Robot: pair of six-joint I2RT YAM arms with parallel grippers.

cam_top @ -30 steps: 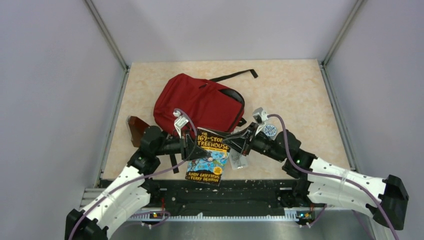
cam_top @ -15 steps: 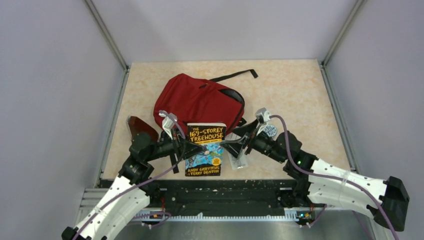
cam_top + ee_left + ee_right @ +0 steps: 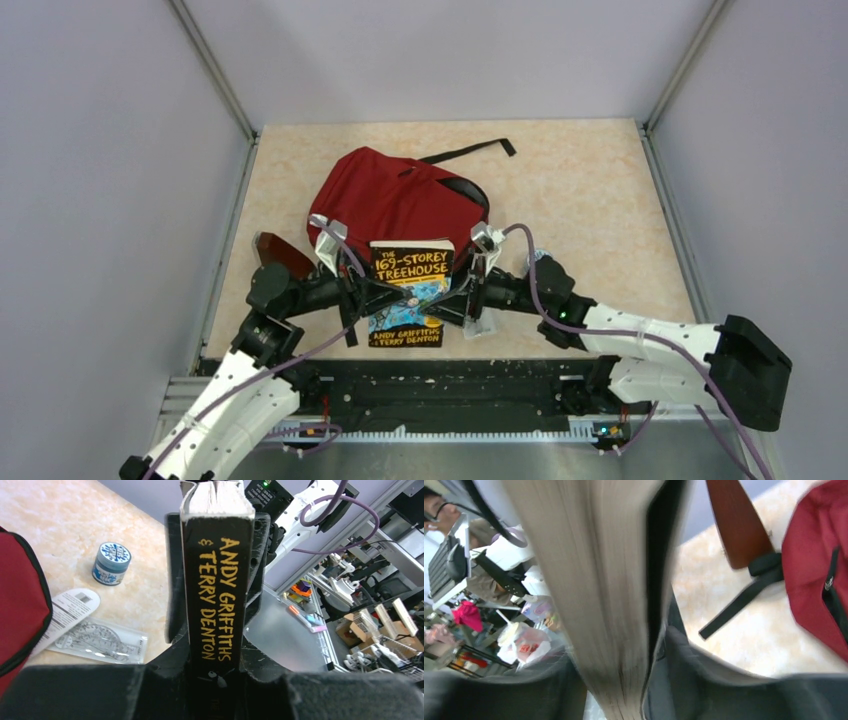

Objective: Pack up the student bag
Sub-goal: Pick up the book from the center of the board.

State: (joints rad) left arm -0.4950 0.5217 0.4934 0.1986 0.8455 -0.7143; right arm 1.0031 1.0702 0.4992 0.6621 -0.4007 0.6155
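The red student bag (image 3: 395, 200) lies at the table's middle, its opening toward the right side; an edge shows in the left wrist view (image 3: 20, 605) and right wrist view (image 3: 819, 565). A black paperback book (image 3: 408, 290), "The 169-Storey Treehouse", is held between both arms just in front of the bag. My left gripper (image 3: 372, 293) is shut on its spine (image 3: 216, 580). My right gripper (image 3: 455, 300) is closing on its page edge (image 3: 599, 600).
A brown triangular pouch (image 3: 278, 256) lies left of the bag, also in the right wrist view (image 3: 736, 522). A clear protractor packet (image 3: 100, 641) and a small blue-lidded jar (image 3: 111, 562) lie right of the book. A black strap (image 3: 470, 152) trails behind the bag.
The book has moved left and toward the bag and turned straighter. The right gripper closed in on its right edge; the left arm rose.
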